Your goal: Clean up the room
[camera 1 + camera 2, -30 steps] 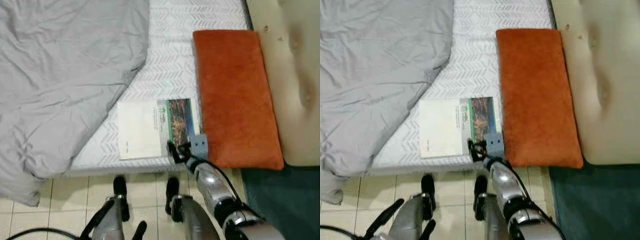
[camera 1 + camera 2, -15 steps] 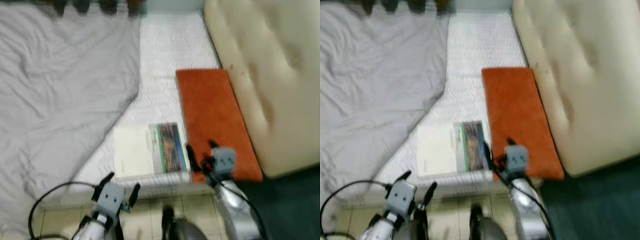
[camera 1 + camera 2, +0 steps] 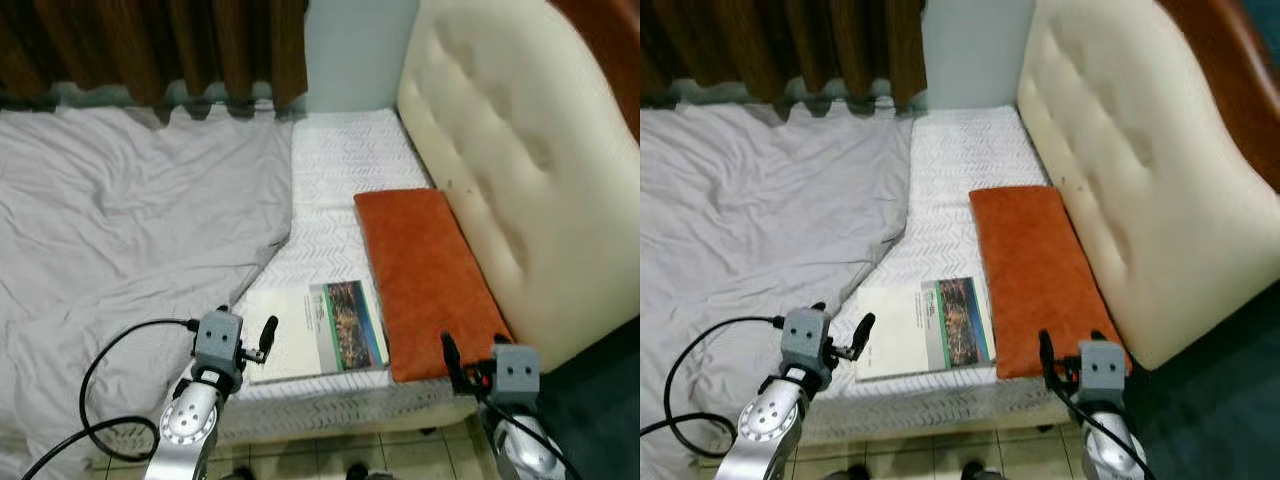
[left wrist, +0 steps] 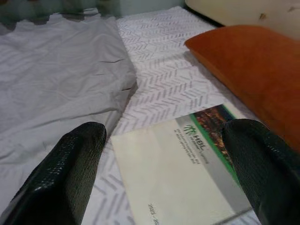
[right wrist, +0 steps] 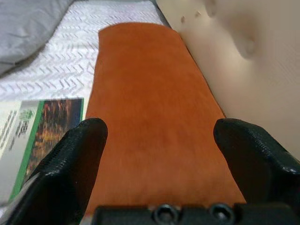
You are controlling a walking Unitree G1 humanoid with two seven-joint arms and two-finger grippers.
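Observation:
A white booklet [image 3: 300, 332] with a green photo cover lies near the front edge of the bed's white patterned mattress [image 3: 340, 170]. An orange pillow [image 3: 425, 270] lies right beside it, along the headboard. My left gripper [image 3: 246, 326] hovers open at the booklet's left edge; in the left wrist view its fingers [image 4: 75, 164] straddle the booklet [image 4: 178, 164] without touching it. My right gripper [image 3: 478, 356] is open at the pillow's near end; in the right wrist view the pillow [image 5: 150, 93] lies between its fingers [image 5: 84, 150] with the booklet [image 5: 28, 136] off to one side.
A rumpled grey blanket [image 3: 120, 230] covers the bed's left part. A cream tufted headboard [image 3: 510, 140] rises on the right, with brown curtains [image 3: 150, 40] at the back. Dark green floor [image 3: 610, 400] lies to the right, pale tiles [image 3: 330, 462] below the bed edge.
The camera has tilted up, so more of the bed shows. My right gripper moved from the booklet's edge to the pillow's near end. My left gripper moved to the booklet's left edge.

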